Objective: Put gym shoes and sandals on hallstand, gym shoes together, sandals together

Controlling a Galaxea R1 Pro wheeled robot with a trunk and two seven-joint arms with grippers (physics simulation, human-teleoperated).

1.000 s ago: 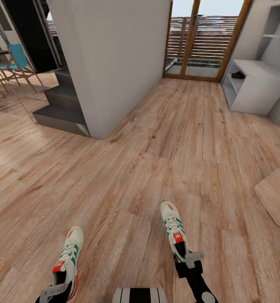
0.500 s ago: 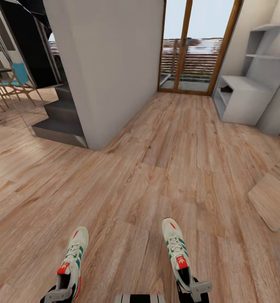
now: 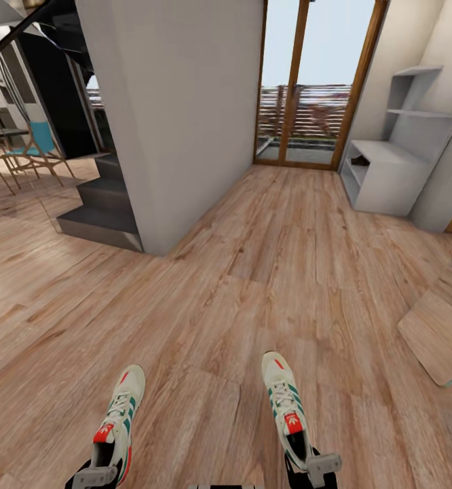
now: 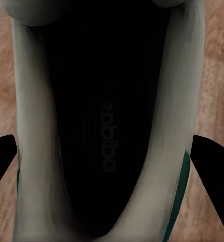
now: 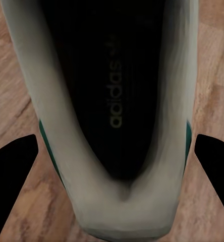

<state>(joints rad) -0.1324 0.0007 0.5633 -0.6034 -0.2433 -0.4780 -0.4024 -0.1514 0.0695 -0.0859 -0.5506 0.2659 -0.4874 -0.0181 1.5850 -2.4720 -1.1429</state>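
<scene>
Two cream-white gym shoes with green stripes hang just above the corridor floor (image 3: 253, 272), toes pointing away from me. My left gripper (image 3: 98, 470) is shut on the heel of the left gym shoe (image 3: 121, 418). My right gripper (image 3: 306, 465) is shut on the heel of the right gym shoe (image 3: 284, 401). In the left wrist view the black fingers (image 4: 2, 156) flank the shoe's dark opening (image 4: 92, 126); the right wrist view has that shoe's insole (image 5: 117, 91) between fingers (image 5: 215, 164). The pale hallstand (image 3: 389, 180) stands far ahead at the right. The sandals are on its lower shelf.
A grey wall block (image 3: 185, 115) juts into the floor at left of centre, with dark stair steps (image 3: 104, 210) beside it. A wood-framed glass door (image 3: 300, 88) closes the corridor's far end. Chairs (image 3: 22, 153) stand far left. A mirror reflecting the floor stands at the right.
The camera has moved: the view has tilted up, so door and hallstand sit lower in the picture. Both grippers have dropped toward the bottom edge, still holding the shoes.
</scene>
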